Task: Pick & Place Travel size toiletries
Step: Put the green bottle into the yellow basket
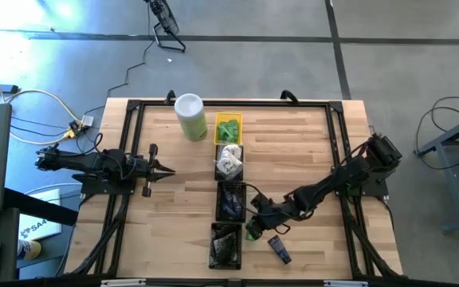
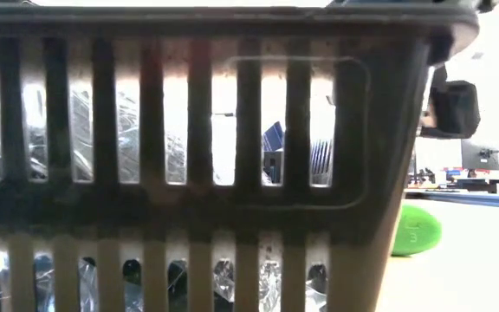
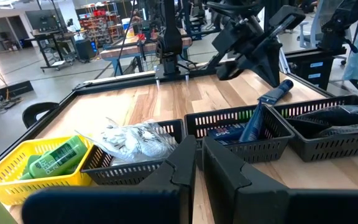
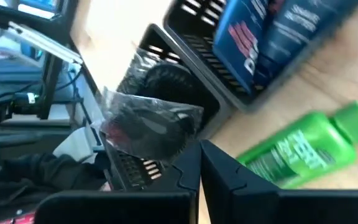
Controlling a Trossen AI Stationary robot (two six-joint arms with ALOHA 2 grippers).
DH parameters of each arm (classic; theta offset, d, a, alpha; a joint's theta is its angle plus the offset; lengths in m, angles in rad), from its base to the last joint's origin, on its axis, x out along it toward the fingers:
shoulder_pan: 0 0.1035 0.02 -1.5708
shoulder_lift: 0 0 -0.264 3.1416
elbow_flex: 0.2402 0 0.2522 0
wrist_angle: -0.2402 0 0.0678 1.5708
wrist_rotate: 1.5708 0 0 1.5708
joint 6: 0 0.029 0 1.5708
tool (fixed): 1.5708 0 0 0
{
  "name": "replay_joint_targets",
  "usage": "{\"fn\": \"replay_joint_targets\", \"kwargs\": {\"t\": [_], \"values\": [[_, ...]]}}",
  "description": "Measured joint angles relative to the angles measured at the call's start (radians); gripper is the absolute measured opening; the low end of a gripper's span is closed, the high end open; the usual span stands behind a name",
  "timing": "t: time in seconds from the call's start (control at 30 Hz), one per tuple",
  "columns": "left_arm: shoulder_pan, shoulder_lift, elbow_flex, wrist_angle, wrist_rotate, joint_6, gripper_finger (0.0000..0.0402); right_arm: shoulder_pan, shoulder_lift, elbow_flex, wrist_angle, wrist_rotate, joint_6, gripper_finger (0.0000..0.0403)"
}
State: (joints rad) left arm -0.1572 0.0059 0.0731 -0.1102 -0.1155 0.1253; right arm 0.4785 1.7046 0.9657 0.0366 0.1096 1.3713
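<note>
A wooden table (image 1: 293,151) with a black frame stands on a grey floor (image 1: 421,48), and a tall pale-green canister (image 1: 190,118) with a white lid stands upright near its far edge. Just beside the canister sits a yellow tray (image 1: 217,120), heading a row with three black slotted trays (image 1: 218,200) below it. Cables (image 1: 30,100) trail across the floor on the left
</note>
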Motion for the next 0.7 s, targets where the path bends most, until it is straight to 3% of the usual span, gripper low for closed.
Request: {"fn": "replay_joint_targets", "kwargs": {"t": [0.23, 0.5, 0.7], "values": [[0.0, 0.0, 0.0, 0.0, 0.0, 0.0, 0.0024, 0.014, 0.0, 0.0, -0.091, 0.03, 0.124, 0.0002], [0.0, 0.0, 0.0, 0.0, 0.0, 0.0, 0.0024, 0.01, 0.026, 0.0, -0.114, 0.045, 0.154, 0.0003], [0.0, 0.0, 0.0, 0.0, 0.0, 0.0, 0.0024, 0.008, 0.076, 0.104, -0.224, 0.032, 0.124, 0.0003]]}}
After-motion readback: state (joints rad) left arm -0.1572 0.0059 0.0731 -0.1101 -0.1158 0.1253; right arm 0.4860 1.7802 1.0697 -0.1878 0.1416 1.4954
